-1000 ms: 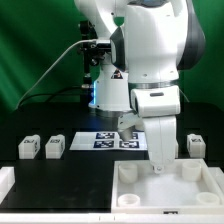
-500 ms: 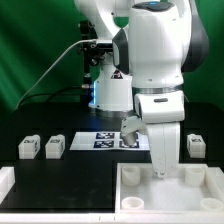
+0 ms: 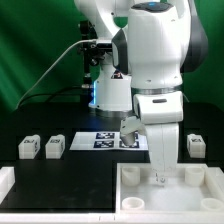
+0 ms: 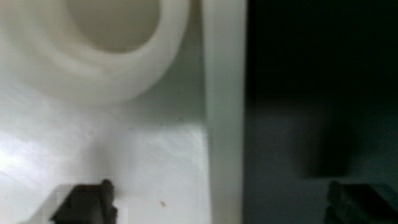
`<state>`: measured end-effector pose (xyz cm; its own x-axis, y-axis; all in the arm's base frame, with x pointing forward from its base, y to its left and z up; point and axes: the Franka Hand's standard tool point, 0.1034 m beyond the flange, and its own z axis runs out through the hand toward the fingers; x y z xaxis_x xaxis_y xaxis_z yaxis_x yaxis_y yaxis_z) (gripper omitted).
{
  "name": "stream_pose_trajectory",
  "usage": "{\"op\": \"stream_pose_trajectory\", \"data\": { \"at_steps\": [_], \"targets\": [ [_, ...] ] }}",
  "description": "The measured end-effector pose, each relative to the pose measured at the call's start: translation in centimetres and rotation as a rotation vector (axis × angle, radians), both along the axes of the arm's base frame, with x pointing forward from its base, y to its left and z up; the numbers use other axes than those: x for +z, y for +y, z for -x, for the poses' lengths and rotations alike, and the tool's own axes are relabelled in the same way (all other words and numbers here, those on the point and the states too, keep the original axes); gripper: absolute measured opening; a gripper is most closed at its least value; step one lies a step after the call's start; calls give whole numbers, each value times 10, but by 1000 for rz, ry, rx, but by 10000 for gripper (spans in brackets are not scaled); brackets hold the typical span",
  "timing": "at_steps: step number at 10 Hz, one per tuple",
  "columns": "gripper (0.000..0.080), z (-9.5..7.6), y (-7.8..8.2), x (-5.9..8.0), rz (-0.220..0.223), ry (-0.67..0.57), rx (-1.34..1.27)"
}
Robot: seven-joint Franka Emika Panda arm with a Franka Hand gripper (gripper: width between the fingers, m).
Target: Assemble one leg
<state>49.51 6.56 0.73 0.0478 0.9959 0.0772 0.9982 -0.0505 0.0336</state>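
Exterior view, from its left: far-left leg and second leg stand side by side on the black table, well apart from the gripper. Marker board lies mid-table behind them. Gripper hangs low inside the white panel. Third leg stands beyond the panel, toward the exterior view's right, not touching the gripper. Only the wrist view shows the fingertips: spread wide, nothing between them, straddling the panel's rim, near a round raised ring.

Exterior view faces the arm head-on; wrist view hugs the shared white panel.
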Motion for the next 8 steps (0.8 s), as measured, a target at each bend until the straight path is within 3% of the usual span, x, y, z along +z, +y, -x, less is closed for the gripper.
{"op": "stream_pose_trajectory", "data": {
  "at_steps": [3,8],
  "targets": [
    [647,0,-1,0,0,0,-1],
    [649,-1,-2,1,-1,-1,-19]
  ]
}}
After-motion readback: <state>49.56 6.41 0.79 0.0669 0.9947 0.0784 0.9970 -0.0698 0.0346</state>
